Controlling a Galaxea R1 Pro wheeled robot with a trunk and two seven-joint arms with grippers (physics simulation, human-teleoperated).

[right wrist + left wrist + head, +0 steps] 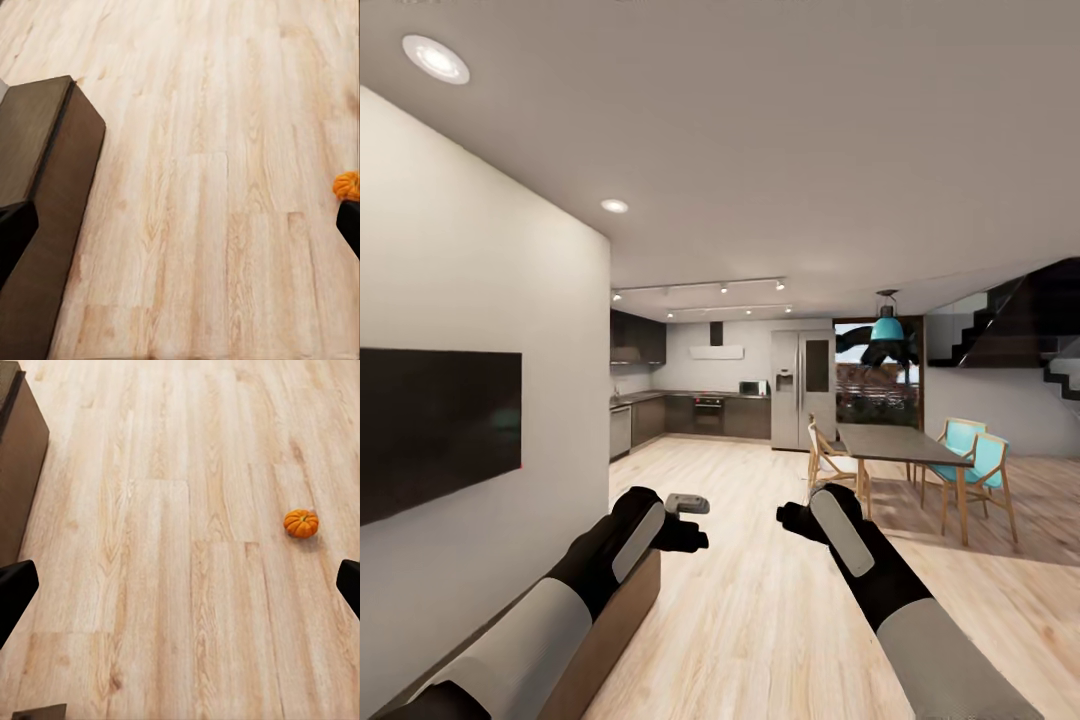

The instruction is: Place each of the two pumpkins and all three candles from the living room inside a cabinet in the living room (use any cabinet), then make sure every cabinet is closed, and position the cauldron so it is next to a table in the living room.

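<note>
A small, ribbed, bright-orange pumpkin point(301, 523) sits alone on the pale, grainy wood-plank floor point(172, 570), well apart from the long, low dark-brown cabinet point(45, 195), as the left wrist view shows. The right wrist view catches that pumpkin only as an orange sliver at the picture's edge, touching nothing but the planks. The cabinet's top and side are flat, matte and smooth, with square corners and no handles visible.

From the head view, both arms reach forward at about the same height, each sleeved in black with a pale grey forearm shell. The left gripper point(687, 533) hangs just past the cabinet's far end, the right gripper point(792, 521) farther out over bare floor on the side away from the cabinet. In each wrist view the two black fingertips point(15, 589) sit at opposite edges of the picture (a wide spread with nothing between them), so both pincers stand wide and empty.

Above the cabinet a flat black screen point(435, 425) hangs on the white wall. Beyond the cabinet's far end lies a kitchen with dark cupboards and a steel refrigerator point(802, 388); across the floor from the cabinet stands a dark-topped dining table point(895, 442) on wooden legs, ringed by wooden chairs, two with teal seats point(978, 458).
</note>
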